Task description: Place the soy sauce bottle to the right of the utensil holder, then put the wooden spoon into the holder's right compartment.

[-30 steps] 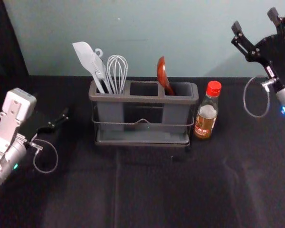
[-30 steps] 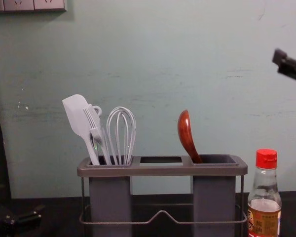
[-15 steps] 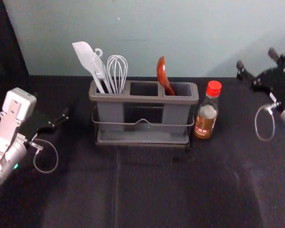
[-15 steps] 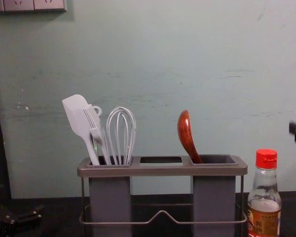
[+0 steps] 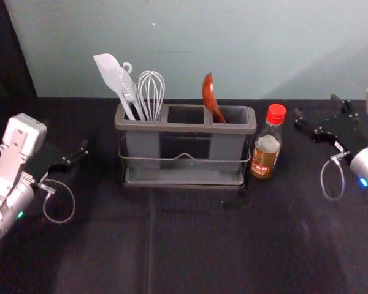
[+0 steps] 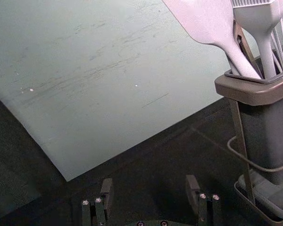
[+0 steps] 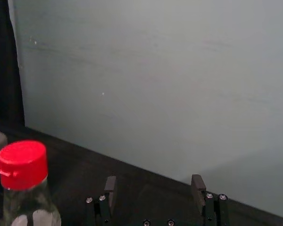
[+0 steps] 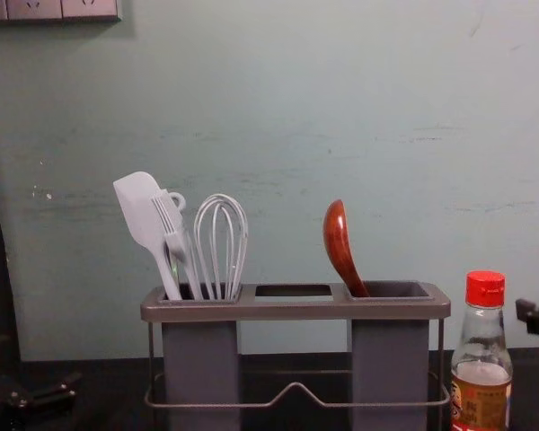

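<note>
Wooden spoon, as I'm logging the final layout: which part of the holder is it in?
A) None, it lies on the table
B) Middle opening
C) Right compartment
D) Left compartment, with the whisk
C: the wooden spoon leans in the right compartment, at the end nearest the soy sauce bottle.

A white spatula [image 8: 142, 208], a white brush [image 8: 169, 215] and a white wire whisk [image 8: 231, 235] stand close together, handles down. The spatula tilts to the left, the brush is in the middle and the whisk is on the right. Behind them rises a grey-green wall [image 8: 278, 117], scuffed and flecked with white. A socket panel [image 8: 36, 9] sits high on its left. A black cloth [image 5: 190, 251] covers the table, and a black curtain [image 5: 6, 55] hangs at the far left.
</note>
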Controlling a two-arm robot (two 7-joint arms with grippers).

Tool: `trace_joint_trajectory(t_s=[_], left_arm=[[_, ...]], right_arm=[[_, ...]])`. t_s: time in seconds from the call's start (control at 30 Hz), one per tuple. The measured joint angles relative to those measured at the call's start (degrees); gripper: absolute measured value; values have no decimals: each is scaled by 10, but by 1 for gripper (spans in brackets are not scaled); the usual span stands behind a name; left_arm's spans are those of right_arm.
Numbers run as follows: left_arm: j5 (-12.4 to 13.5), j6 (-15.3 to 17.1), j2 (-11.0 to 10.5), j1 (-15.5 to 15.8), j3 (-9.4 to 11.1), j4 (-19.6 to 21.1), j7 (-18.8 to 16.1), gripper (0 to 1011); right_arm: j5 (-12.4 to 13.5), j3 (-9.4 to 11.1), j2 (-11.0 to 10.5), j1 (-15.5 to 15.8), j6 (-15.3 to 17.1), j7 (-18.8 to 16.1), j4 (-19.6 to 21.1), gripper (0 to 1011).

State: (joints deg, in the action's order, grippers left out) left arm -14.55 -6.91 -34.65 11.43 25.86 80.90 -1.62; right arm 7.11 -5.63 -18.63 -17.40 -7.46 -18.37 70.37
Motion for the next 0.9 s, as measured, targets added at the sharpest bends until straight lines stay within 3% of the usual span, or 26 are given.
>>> trace_joint_trajectory(t_s=[0.37, 0.9], left_arm=[[0, 0, 0, 0, 0, 0, 0, 1000], [0, 0, 0, 0, 0, 0, 0, 1001]], right_arm=[[-6, -19, 3, -11, -16, -5, -33, 1004], [-7, -21, 3, -13, -23, 2, -39, 1004]])
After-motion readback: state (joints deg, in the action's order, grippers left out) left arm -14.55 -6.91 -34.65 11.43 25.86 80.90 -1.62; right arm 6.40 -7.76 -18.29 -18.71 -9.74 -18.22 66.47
